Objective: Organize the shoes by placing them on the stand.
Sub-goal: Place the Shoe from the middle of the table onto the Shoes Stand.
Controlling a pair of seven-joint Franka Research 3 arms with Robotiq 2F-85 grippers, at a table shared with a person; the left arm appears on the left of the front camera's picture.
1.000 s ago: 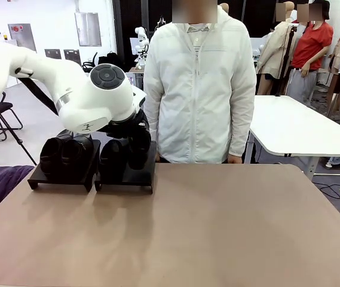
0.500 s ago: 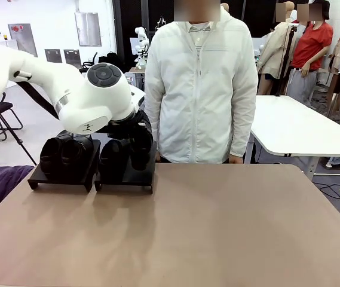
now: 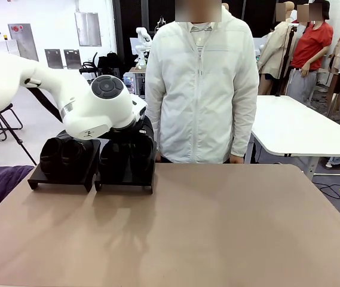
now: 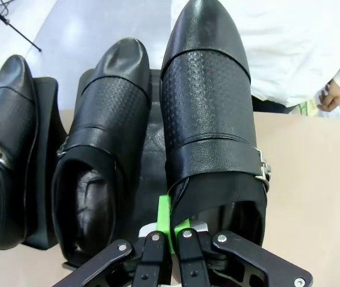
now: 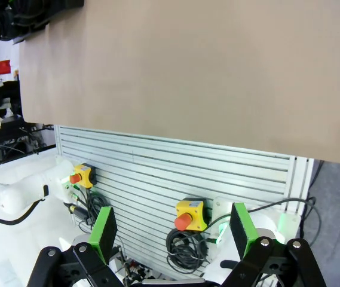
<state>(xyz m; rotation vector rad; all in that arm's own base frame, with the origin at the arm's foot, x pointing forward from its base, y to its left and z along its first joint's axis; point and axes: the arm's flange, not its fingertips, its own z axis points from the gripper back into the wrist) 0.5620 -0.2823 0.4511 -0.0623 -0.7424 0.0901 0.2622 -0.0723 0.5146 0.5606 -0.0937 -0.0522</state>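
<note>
Left wrist view shows your left gripper (image 4: 168, 230) pinched shut on the heel rim of the last shoe (image 4: 208, 119), resting on the right-hand stand (image 3: 125, 181) beside its mate (image 4: 104, 149); release crookedly and it could slide off, while the right gripper (image 5: 172, 230) idles wide open.

The white left arm (image 3: 98, 107) has sunk lower over the low black sloped stand (image 3: 125, 179) on the right of the pair, its round wrist joint now nearer the trays. The plain black leather slip-on shoe (image 4: 208, 119) pinched by its heel rim in the left gripper (image 4: 168, 222) has come down onto the right tray beside its neighbour.
</note>
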